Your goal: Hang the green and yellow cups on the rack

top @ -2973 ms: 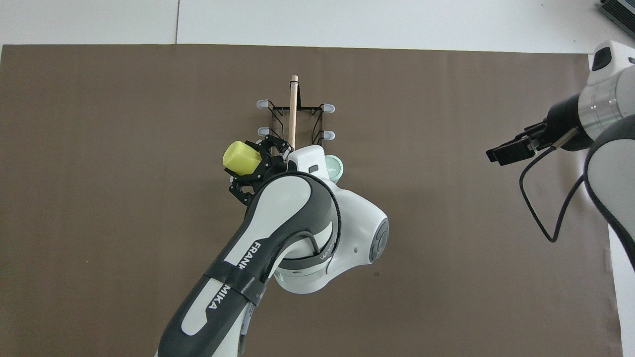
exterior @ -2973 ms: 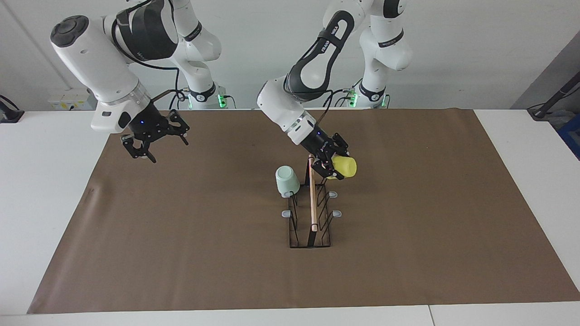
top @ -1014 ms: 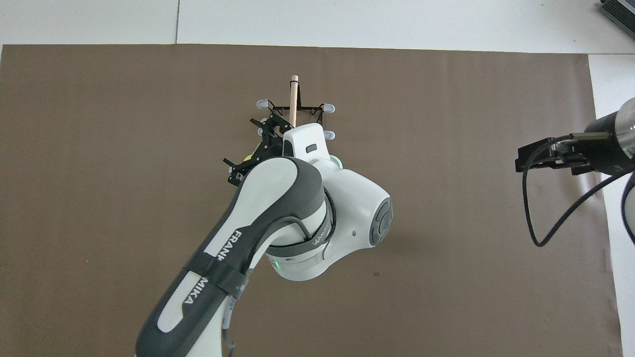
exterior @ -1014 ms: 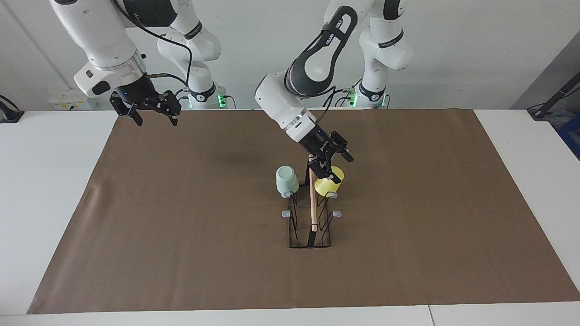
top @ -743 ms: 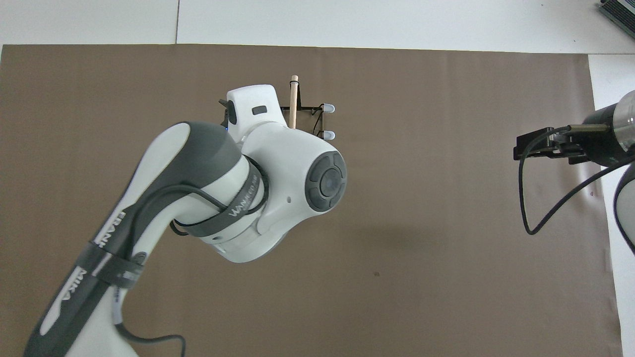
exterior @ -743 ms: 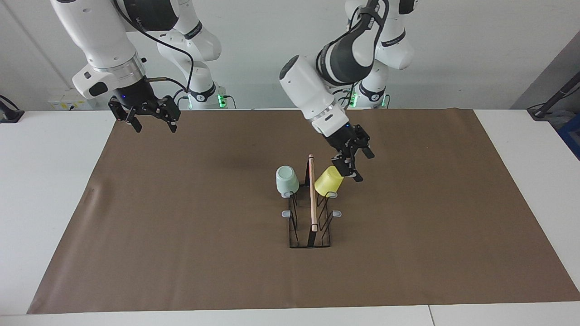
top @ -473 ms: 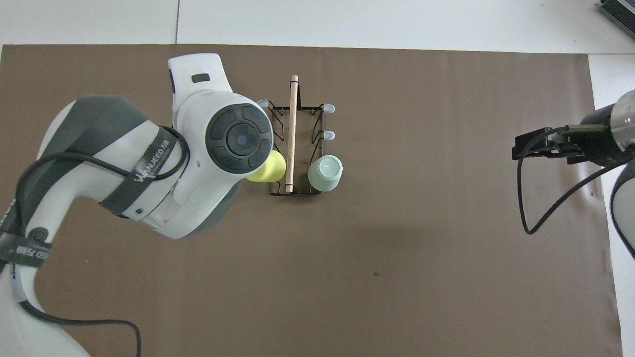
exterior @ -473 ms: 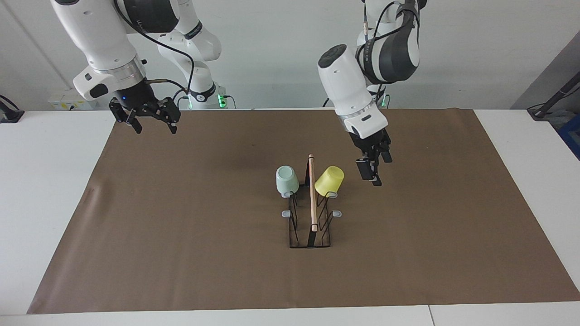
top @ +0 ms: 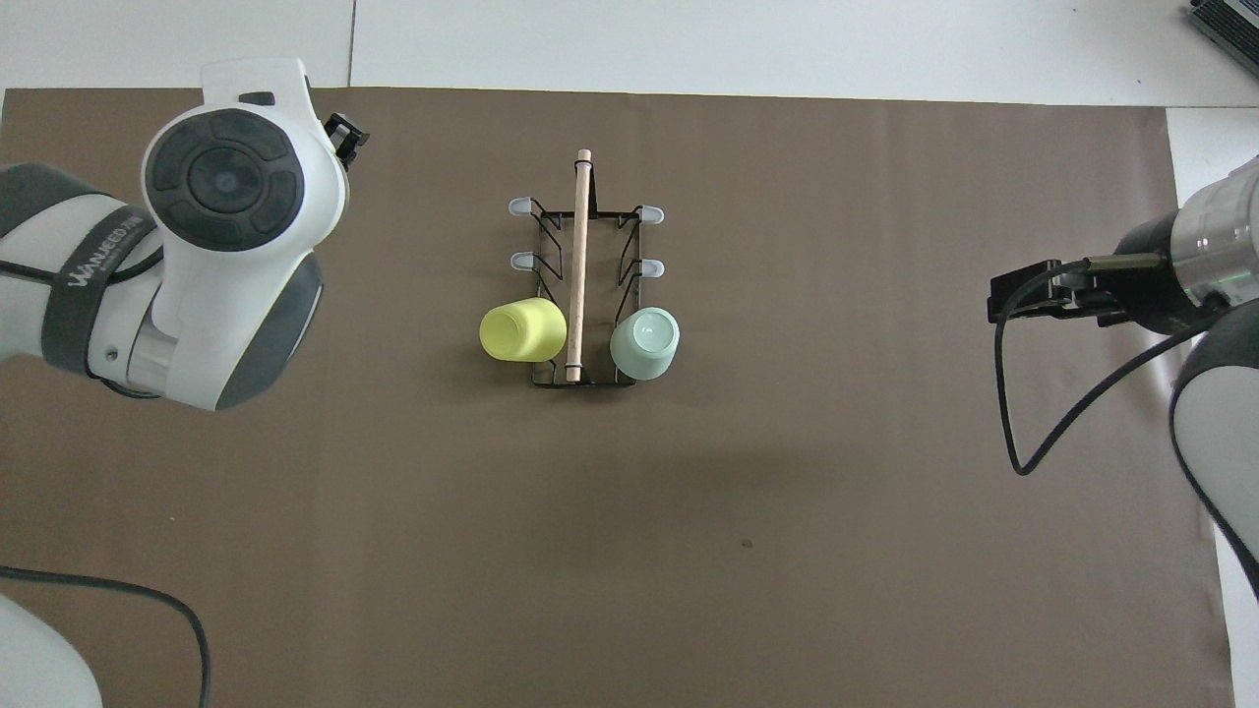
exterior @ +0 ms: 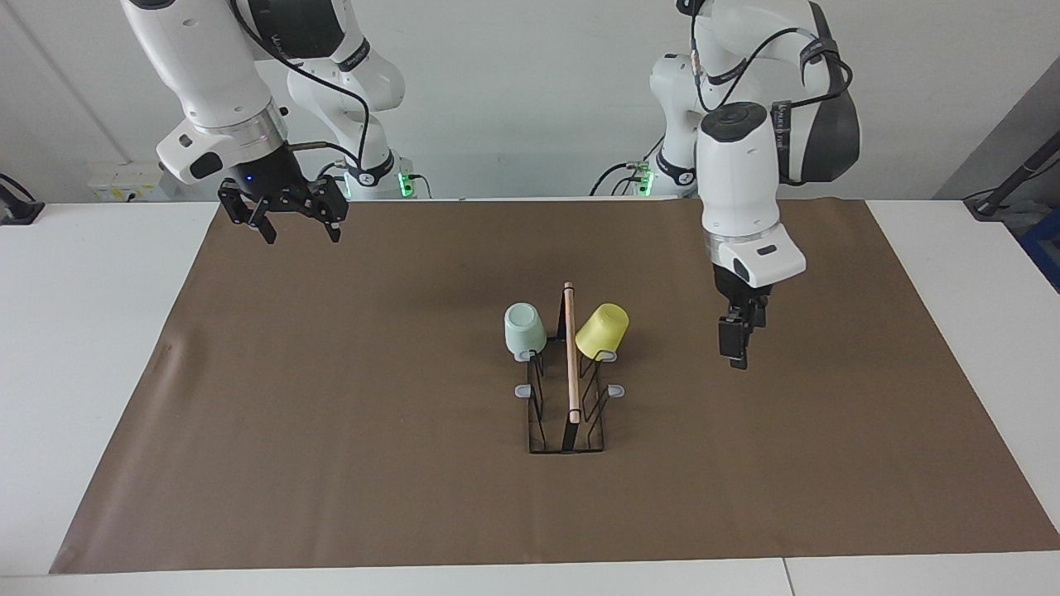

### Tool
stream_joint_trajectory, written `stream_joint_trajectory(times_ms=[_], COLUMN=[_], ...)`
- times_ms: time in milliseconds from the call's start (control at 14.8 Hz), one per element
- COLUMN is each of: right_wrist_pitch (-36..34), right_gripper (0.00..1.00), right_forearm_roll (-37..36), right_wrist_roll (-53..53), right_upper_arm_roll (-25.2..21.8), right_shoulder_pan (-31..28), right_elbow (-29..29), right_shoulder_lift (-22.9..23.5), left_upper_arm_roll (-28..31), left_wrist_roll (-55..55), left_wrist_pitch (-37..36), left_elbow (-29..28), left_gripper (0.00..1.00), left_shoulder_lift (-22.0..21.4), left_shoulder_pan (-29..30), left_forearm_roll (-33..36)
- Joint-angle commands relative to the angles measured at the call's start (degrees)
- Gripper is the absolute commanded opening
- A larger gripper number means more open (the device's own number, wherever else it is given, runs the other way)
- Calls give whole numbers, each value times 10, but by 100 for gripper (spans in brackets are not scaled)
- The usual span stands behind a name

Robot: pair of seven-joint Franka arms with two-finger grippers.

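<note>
The black wire rack (exterior: 570, 372) (top: 580, 256) with its wooden rod stands mid-mat. A mint green cup (exterior: 525, 329) (top: 645, 343) hangs mouth-down on the peg nearest the robots on the side toward the right arm's end. A yellow cup (exterior: 602, 330) (top: 522, 330) hangs tilted on the matching peg on the side toward the left arm's end. My left gripper (exterior: 735, 341) hangs open and empty over bare mat, off the yellow cup's side of the rack. My right gripper (exterior: 301, 233) (top: 1023, 295) is open and empty over the mat's corner by its own base.
The brown mat (exterior: 331, 414) covers most of the white table (exterior: 83, 331). Several grey-tipped pegs (exterior: 615, 389) (top: 651, 266) on the rack carry nothing. The left arm's wrist (top: 236, 197) hides part of the mat in the overhead view.
The left gripper has left the yellow cup on its peg and swung away toward the left arm's end of the table. The right gripper has shifted slightly near its base.
</note>
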Motion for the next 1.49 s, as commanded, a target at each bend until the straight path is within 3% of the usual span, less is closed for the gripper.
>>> stream_joint_trajectory(times_ms=[0,405,676,1014,1419], right_wrist_pitch=[11,12,19,18,20], right_gripper=[100,100,100,100,100], right_forearm_roll=[-13,-12,-12,-13,-13], right_wrist_roll=[13,23,34,42,42], right_upper_arm_roll=[-9,-13,-13,-13,-14], right_shoulder_pan=[13,17,16,16,15], right_elbow=[-15,-16,-16,-18,-20], right_shoulder_lift=[-9,-9,-9,-9,-10], left_upper_arm_roll=[-9,-7,-23,-210,-252], left_wrist_roll=[76,305,472,666,727], left_wrist_pitch=[12,3,-62,-172,-372], left_elbow=[-15,-15,-15,-8,47], left_gripper=[100,100,100,100,100], left_shoulder_lift=[-20,-41,-73,-121,-149], left_shoulder_pan=[37,118,186,351,356], left_forearm_roll=[-37,-145,-183,-189,-188])
